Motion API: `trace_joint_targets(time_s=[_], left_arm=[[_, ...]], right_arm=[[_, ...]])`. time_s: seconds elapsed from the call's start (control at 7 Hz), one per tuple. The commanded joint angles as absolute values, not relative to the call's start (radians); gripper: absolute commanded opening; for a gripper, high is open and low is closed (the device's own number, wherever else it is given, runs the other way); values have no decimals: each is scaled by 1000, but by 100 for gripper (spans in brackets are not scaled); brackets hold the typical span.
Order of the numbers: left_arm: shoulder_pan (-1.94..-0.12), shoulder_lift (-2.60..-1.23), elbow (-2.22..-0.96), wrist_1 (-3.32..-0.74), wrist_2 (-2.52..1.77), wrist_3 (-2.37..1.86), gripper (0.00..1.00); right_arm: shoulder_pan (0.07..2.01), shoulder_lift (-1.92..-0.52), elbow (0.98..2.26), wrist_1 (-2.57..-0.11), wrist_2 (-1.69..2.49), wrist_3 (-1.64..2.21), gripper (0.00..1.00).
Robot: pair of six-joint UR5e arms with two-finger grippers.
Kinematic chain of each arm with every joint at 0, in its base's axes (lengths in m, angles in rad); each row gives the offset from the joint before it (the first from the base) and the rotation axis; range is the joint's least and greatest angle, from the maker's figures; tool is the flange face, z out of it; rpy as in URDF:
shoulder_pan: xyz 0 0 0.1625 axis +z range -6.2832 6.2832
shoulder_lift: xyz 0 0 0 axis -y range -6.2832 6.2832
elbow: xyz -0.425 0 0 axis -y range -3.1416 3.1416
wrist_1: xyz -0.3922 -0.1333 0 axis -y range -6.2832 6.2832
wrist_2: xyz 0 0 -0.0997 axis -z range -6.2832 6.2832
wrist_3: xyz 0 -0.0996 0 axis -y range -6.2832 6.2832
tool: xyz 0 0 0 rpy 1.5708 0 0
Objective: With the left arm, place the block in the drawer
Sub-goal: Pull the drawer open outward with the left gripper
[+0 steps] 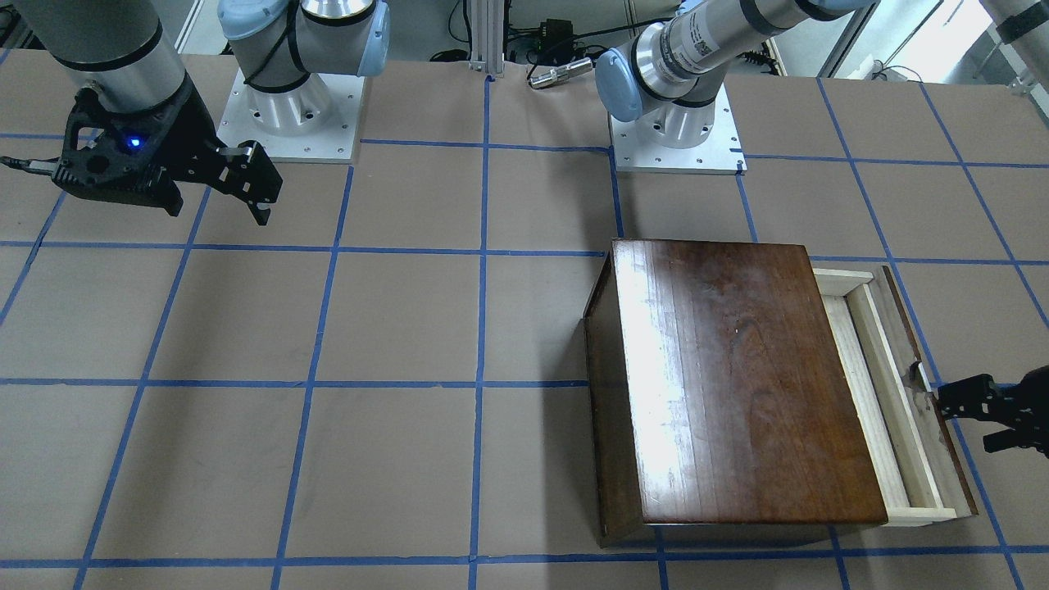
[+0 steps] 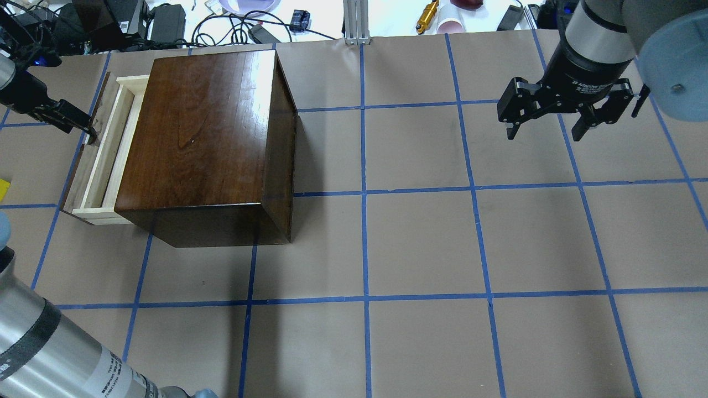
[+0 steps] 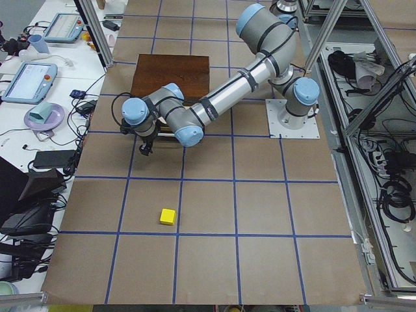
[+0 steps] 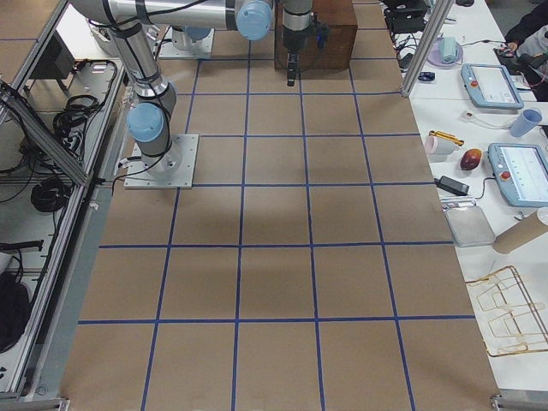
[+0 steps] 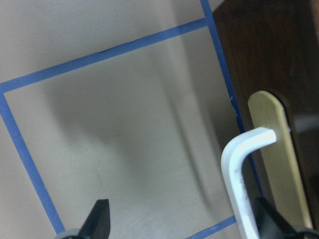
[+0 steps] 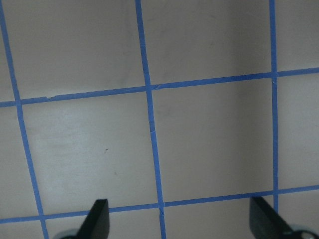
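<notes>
The yellow block (image 3: 168, 216) lies on the table well away from the dark-brown box (image 2: 204, 132); only a sliver of the block shows at the overhead view's left edge (image 2: 3, 188). The drawer (image 2: 105, 160) is pulled partly out, pale tray exposed. My left gripper (image 2: 83, 126) is at the drawer's dark front panel (image 1: 934, 410), open, and the metal pull (image 5: 239, 169) stands between its fingers, close to one fingertip (image 5: 269, 221). My right gripper (image 2: 545, 124) is open and empty, hovering far from the box.
Blue tape lines grid the brown table top (image 2: 420, 237). Cables, chargers and small items (image 2: 166, 19) lie beyond the far table edge. The arm bases (image 1: 676, 135) stand on metal plates at the robot's side.
</notes>
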State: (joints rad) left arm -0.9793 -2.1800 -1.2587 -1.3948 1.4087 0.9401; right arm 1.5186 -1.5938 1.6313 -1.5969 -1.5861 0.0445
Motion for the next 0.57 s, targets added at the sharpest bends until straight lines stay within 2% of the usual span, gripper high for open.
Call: trace_joint_targets(time_s=[0.0, 0.43], left_arm=[[-979, -2187, -1244, -1396, 1422, 953, 100], [-963, -2186, -1243, -1397, 1424, 962, 100]], right_arm=[[1519, -1594, 1631, -1597, -1586, 44, 100], [1519, -1594, 1631, -1597, -1586, 44, 100]])
